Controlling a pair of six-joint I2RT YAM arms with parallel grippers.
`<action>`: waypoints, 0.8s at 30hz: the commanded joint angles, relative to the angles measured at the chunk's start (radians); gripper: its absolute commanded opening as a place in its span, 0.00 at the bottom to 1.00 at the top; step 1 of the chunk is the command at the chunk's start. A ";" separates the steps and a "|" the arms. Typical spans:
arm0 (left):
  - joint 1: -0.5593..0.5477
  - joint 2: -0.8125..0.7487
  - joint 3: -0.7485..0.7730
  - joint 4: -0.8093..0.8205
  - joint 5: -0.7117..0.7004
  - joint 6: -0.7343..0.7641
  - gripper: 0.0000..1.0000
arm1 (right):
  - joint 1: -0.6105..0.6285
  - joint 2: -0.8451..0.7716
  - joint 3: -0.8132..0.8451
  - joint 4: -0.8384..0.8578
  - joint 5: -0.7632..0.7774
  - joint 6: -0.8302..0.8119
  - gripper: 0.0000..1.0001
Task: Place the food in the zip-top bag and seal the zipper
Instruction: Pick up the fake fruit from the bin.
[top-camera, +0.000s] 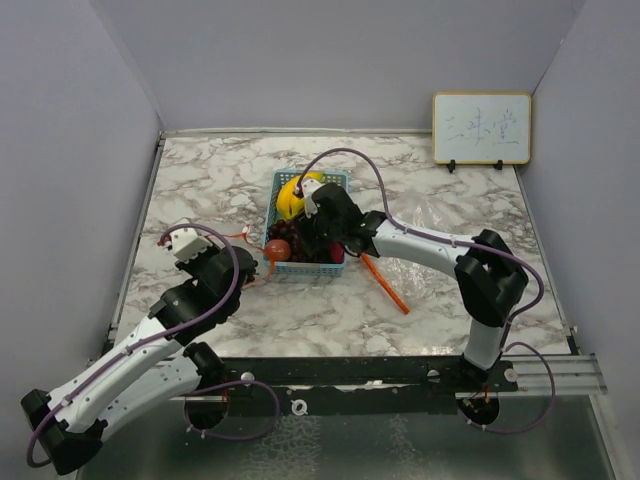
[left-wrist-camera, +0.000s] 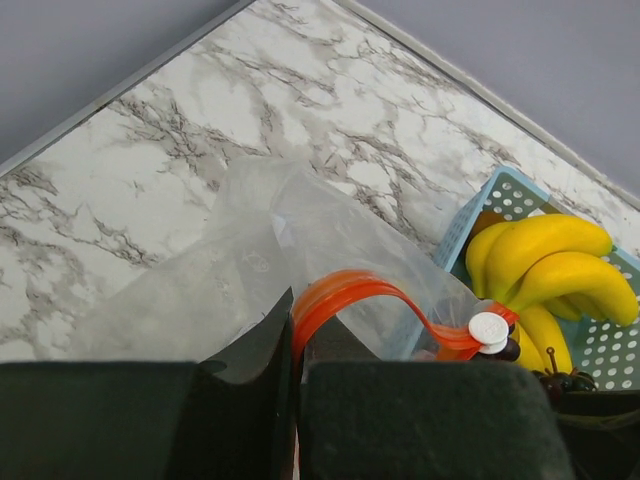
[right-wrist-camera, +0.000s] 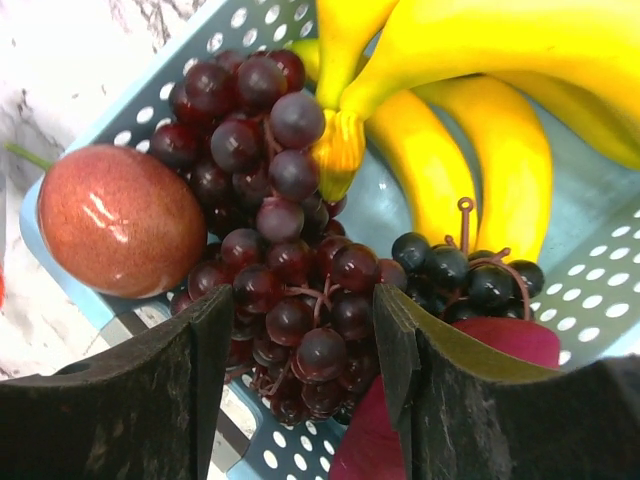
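Observation:
A clear zip-top bag (left-wrist-camera: 250, 270) lies on the marble left of the blue basket (left-wrist-camera: 500, 195). My left gripper (left-wrist-camera: 293, 345) is shut on the bag's orange zipper strip (left-wrist-camera: 350, 290), whose white slider (left-wrist-camera: 488, 327) sits near the basket. The basket holds yellow bananas (right-wrist-camera: 480, 150), a dark purple grape cluster (right-wrist-camera: 290, 270), a round red fruit (right-wrist-camera: 120, 220) and a magenta vegetable (right-wrist-camera: 510, 340). My right gripper (right-wrist-camera: 300, 345) is down in the basket, open, one finger on each side of the grapes. From above, the right gripper (top-camera: 312, 240) hides much of the food.
The basket (top-camera: 335, 180) stands mid-table. An orange strip (top-camera: 385, 282) with crumpled clear plastic (top-camera: 430, 218) lies to its right. A small whiteboard (top-camera: 481, 128) leans at the back right. Grey walls close in the table on three sides.

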 joint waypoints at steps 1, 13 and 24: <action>0.004 -0.017 0.009 0.068 -0.009 0.029 0.00 | -0.003 0.057 -0.018 -0.036 -0.072 -0.046 0.56; 0.004 -0.013 -0.039 0.109 0.060 0.007 0.00 | -0.003 0.013 -0.004 -0.073 -0.030 -0.025 0.02; 0.004 -0.021 -0.044 0.088 0.047 -0.020 0.00 | -0.002 -0.296 -0.076 0.082 -0.342 0.044 0.02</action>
